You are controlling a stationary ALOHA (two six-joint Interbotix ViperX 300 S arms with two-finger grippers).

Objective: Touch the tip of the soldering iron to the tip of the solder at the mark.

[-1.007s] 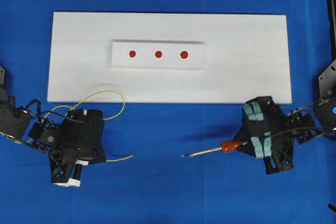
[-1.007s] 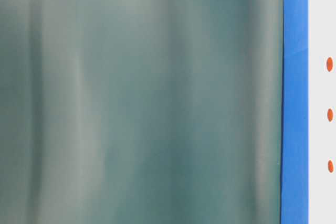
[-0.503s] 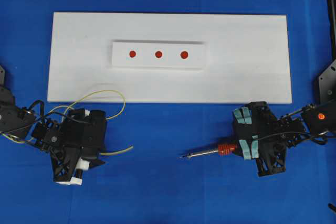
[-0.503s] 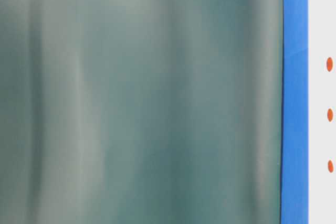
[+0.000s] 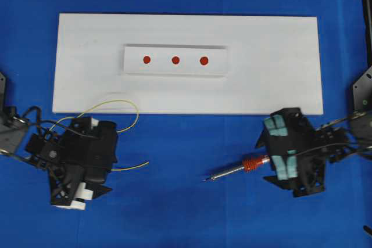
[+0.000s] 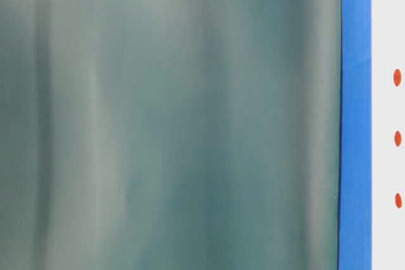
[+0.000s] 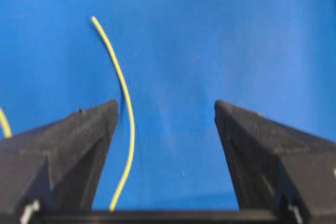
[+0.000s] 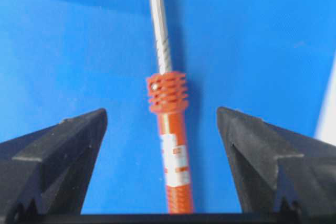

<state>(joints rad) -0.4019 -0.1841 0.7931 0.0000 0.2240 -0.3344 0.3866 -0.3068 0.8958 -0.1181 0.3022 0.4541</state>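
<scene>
The soldering iron (image 5: 235,171) lies on the blue cloth with its dark tip pointing left. Its orange handle (image 8: 170,129) runs between the fingers of my right gripper (image 5: 268,156), which stands open (image 8: 161,111) and touches neither side of it. The thin yellow solder (image 5: 131,166) lies on the cloth at the left and loops back onto the white board. My left gripper (image 5: 110,161) is open (image 7: 165,106) around the solder (image 7: 126,114), which passes close to the left finger without being pinched. Three red marks (image 5: 175,60) sit on a raised white strip.
The white board (image 5: 279,56) lies across the far half of the blue cloth (image 5: 186,213). A blurred grey-green surface (image 6: 171,118) fills most of the table-level view, where only a blue strip and the red marks (image 6: 397,138) show at the right edge.
Both grippers have gone from shut to open. The iron and the solder left their grips and now rest on the cloth. The right gripper barely shifted and the iron still slants.
</scene>
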